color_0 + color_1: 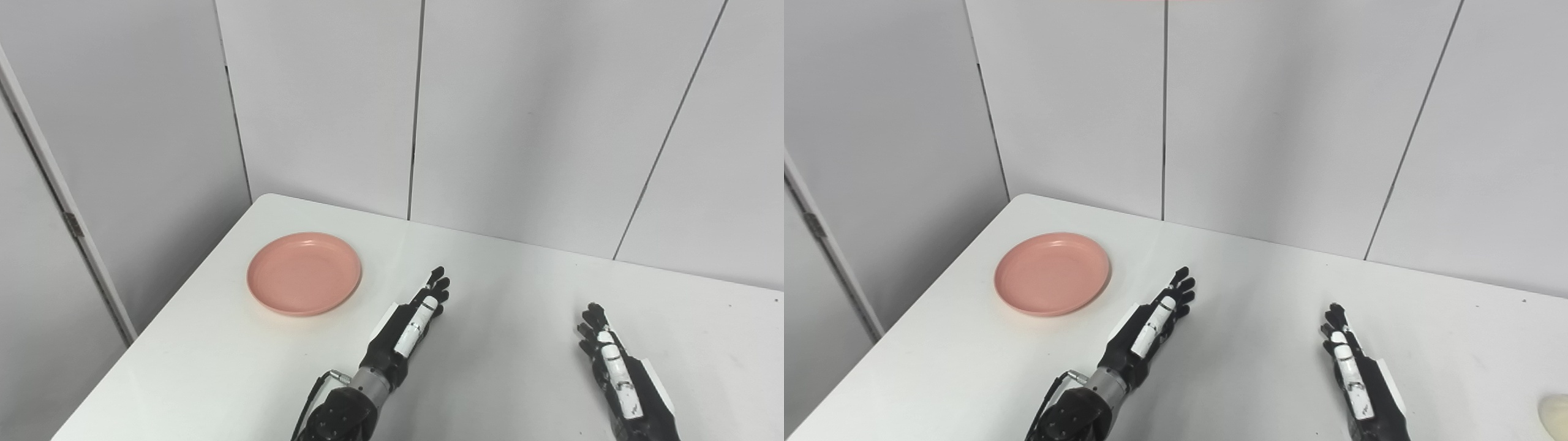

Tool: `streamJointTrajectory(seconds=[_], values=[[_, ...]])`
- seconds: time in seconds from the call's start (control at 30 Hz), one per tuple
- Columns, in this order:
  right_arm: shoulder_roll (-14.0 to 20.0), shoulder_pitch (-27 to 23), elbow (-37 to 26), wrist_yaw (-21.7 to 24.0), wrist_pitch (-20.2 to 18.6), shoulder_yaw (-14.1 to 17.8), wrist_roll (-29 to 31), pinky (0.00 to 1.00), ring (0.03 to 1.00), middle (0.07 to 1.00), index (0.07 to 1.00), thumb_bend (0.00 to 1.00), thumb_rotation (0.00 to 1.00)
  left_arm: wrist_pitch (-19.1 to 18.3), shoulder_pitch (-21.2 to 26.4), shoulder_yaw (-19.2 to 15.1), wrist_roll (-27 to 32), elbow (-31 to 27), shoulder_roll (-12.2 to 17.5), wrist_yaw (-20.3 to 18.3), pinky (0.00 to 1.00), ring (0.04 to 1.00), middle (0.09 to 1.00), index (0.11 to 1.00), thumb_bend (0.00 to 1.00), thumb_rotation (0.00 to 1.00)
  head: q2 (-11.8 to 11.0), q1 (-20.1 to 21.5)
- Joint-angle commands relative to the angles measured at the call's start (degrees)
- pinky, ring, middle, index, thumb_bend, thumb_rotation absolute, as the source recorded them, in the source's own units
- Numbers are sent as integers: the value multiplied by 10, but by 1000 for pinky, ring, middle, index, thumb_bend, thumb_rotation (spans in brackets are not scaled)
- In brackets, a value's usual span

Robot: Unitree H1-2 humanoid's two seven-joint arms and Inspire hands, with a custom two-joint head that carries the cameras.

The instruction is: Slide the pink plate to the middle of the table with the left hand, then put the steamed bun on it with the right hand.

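Observation:
The pink plate [304, 272] lies empty on the left part of the white table [502, 288]. My left hand [411, 324] is open, fingers stretched forward, over the table to the right of the plate and apart from it. My right hand [615, 367] is open and empty near the front right. The steamed bun [1556, 415] is a pale round shape at the right edge of the right eye view, to the right of my right hand; the frame cuts it off. It is out of the left eye view.
Grey wall panels [520, 110] stand right behind the table's far edge. The table's left edge [184, 288] runs close to the plate, with a wall and a door frame [67, 220] beyond it.

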State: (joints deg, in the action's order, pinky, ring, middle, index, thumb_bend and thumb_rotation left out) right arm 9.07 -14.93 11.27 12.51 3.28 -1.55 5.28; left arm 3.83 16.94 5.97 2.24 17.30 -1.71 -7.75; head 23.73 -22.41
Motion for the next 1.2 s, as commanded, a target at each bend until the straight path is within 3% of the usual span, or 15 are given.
streamJointTrajectory(seconds=[0.0, 0.37, 0.53, 0.83, 1.17], values=[[4, -2, 9, 2, 12, 3, 2, 1000, 986, 993, 1000, 148, 1000, -4, -31, 4, 0, 40, -8, -1, 992, 993, 1000, 1000, 442, 1000, 2, 1], [2, 2, -14, -1, -2, 2, -2, 1000, 977, 986, 993, 143, 1000, -48, -34, -10, 3, -59, -12, 12, 1000, 997, 1000, 1000, 416, 1000, 13, 2], [5, 4, -21, 0, -3, 1, -3, 1000, 975, 984, 991, 127, 1000, -66, -20, -19, 5, -98, -10, 17, 1000, 990, 1000, 1000, 449, 1000, 17, 0], [7, 0, -7, 1, 10, 3, -6, 992, 963, 972, 981, 146, 1000, -100, 34, -58, 20, -157, -14, 43, 1000, 967, 977, 988, 488, 1000, 19, -3], [13, -4, -6, 9, 6, 8, 2, 1000, 974, 981, 990, 133, 1000, -153, 66, -101, 40, -282, -8, 80, 1000, 942, 960, 967, 501, 1000, 23, -15]])
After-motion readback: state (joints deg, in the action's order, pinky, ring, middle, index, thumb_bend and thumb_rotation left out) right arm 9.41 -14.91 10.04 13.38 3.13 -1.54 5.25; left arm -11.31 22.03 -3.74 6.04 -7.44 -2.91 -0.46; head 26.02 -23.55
